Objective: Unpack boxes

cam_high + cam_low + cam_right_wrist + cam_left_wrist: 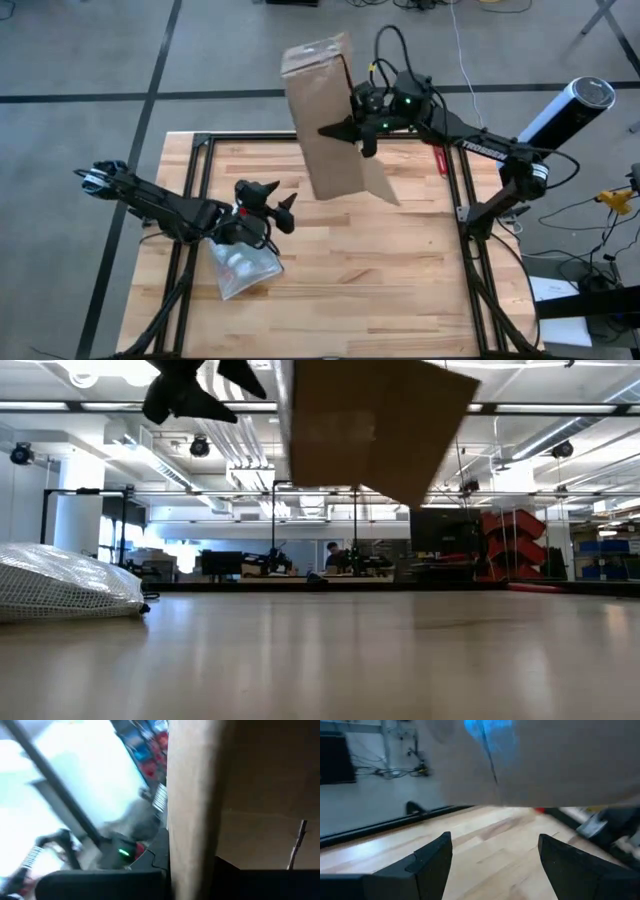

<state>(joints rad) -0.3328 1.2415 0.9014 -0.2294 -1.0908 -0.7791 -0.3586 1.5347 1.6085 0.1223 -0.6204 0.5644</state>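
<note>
Right gripper (358, 128), jaws clamped, is hoisting the emptied cardboard box (325, 120); left gripper (283, 205) is hovering open, empty; zip pouch (240, 270) already out.

Brown cardboard box (200, 795) wall close up, blurred room

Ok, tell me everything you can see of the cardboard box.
The cardboard box is plain brown corrugated board, tall and narrow. It is off the table, tilted, hanging above the far middle of the wood; the low view shows clear air under it. One bottom flap hangs open toward the right. The right gripper is shut on its side wall. The left gripper is open, apart from it.
</note>
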